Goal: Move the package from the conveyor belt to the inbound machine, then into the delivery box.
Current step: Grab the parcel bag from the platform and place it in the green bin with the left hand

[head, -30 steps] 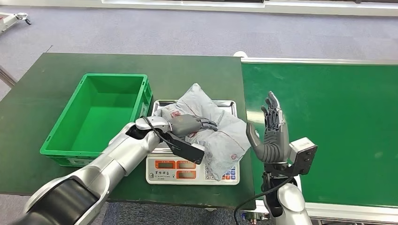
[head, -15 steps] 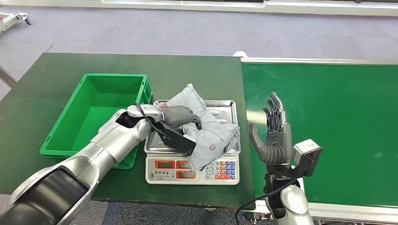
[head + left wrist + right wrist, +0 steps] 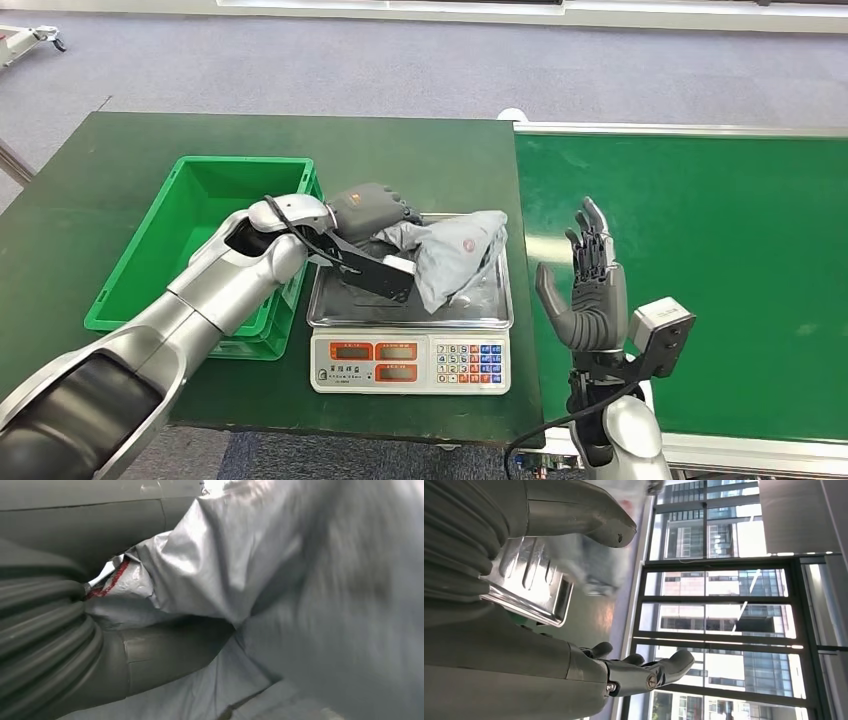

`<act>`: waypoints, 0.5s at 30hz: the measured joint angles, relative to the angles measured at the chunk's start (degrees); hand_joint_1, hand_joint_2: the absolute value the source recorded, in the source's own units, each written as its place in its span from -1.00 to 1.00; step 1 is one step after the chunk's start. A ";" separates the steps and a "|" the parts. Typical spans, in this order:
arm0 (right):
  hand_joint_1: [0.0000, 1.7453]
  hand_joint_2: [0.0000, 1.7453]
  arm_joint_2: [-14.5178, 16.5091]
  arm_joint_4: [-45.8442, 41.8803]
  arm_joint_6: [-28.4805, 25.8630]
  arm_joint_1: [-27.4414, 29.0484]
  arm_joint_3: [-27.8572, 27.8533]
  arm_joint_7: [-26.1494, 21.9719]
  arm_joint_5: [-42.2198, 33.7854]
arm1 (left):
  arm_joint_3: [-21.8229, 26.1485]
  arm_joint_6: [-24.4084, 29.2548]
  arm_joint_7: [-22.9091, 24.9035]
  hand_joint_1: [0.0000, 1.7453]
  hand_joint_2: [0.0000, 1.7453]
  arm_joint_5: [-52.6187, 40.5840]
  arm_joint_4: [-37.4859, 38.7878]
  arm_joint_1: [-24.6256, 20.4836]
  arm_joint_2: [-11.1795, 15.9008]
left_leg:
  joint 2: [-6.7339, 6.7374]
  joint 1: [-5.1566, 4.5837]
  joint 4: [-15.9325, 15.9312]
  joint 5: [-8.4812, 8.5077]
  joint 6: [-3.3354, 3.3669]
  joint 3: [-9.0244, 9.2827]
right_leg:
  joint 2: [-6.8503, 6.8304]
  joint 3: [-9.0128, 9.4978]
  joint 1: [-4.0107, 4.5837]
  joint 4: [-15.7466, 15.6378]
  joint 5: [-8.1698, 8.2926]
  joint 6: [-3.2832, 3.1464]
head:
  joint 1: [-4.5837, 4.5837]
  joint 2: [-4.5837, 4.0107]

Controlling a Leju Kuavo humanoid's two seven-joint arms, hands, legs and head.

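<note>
Our left hand (image 3: 372,210) gripped the package (image 3: 455,250); our right hand (image 3: 590,290) stood released. We judged lifting it clear over the green box's (image 3: 135,300) rim wisest.

The head view looks from high on the robot, forward and down. It sees the dark green surface (image 3: 420,150), the green box (image 3: 200,240), the scale (image 3: 410,355), the conveyor belt (image 3: 700,260) and both arms coming in from below.

The left wrist view sits right behind the left hand (image 3: 60,645). It is very near the grey package (image 3: 280,590), which looks blurry.

The right wrist view sits behind the right hand (image 3: 574,630), turned on its side. It faces across the scale's metal tray (image 3: 531,597) toward tall windows (image 3: 724,595).

The head view shows the package (image 3: 455,250), the tray (image 3: 470,312) and both hands (image 3: 372,208) (image 3: 590,290) too.
</note>
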 joint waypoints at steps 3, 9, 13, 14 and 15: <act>-1.00 1.00 0.21 -0.56 0.50 0.83 -0.86 -0.35 0.58 | -0.15 2.75 2.39 1.00 1.00 -1.43 -6.14 -0.06 3.37 | 0.01 0.00 -0.01 0.00 0.00 -0.04 | 0.01 -0.04 0.00 0.00 -0.01 0.00 | 0.00 0.00; -1.00 1.00 0.43 -1.37 1.14 2.51 -1.97 -1.20 1.41 | 0.25 6.40 3.88 1.00 1.00 -4.10 -15.89 2.09 11.44 | 0.06 0.01 -0.06 0.00 -0.01 -0.05 | 0.04 -0.08 0.01 0.01 -0.02 -0.02 | -0.01 0.00; -1.00 1.00 0.63 -2.44 1.24 3.84 -2.59 -1.50 2.01 | 2.28 12.13 7.37 1.00 1.00 -11.87 -19.23 5.84 15.74 | 0.12 0.00 -0.07 0.00 -0.01 -0.05 | 0.10 -0.09 0.01 0.01 -0.03 -0.02 | 0.01 0.00; -1.00 1.00 0.76 -2.74 1.25 4.18 -2.78 -1.52 2.22 | 3.49 14.00 8.49 1.00 1.00 -14.33 -19.65 7.23 16.61 | 0.15 0.00 -0.08 0.00 -0.01 -0.04 | 0.12 -0.09 0.01 0.01 -0.03 -0.02 | -0.01 0.00; -1.00 1.00 0.92 -3.04 1.28 4.54 -3.01 -1.52 2.45 | 5.01 15.76 9.57 1.00 1.00 -16.68 -20.01 8.87 17.31 | 0.19 0.00 -0.08 -0.01 -0.01 -0.04 | 0.14 -0.10 0.01 0.01 -0.03 -0.02 | -0.01 0.00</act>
